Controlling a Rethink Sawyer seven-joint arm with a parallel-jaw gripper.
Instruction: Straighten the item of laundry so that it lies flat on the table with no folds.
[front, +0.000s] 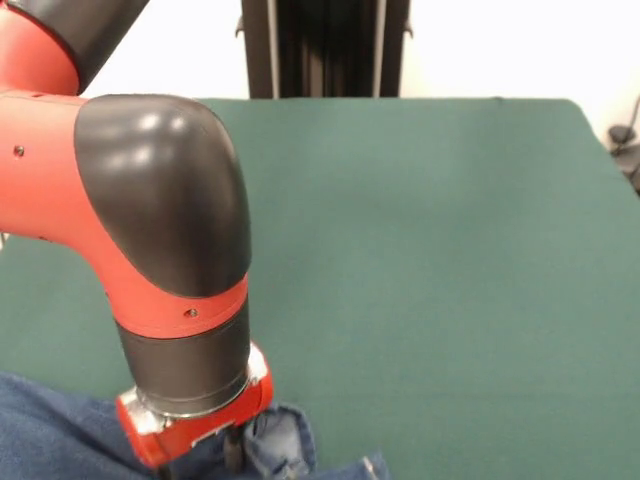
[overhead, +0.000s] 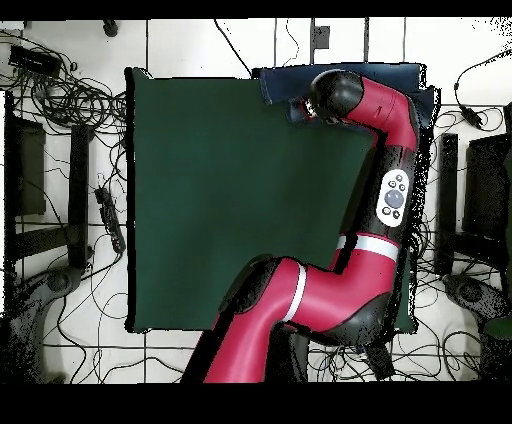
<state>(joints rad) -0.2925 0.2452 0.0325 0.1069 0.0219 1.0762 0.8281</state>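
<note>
The item of laundry (front: 60, 430), a piece of blue denim, lies bunched at the near left corner of the green table (front: 430, 250), with a raised fold beside the arm's tip. My gripper (front: 232, 452) points down onto that fold at the picture's bottom edge, mostly hidden by the red and black wrist. From above, the denim (overhead: 285, 80) lies along the top edge of the table (overhead: 230, 200). The arm reaches across it and covers its middle, and the gripper is hidden under the wrist.
The arm's big elbow (front: 160, 190) blocks the left of the front view. Cables and black equipment (overhead: 70, 150) crowd the floor around the table. The denim lies close to the table's edge.
</note>
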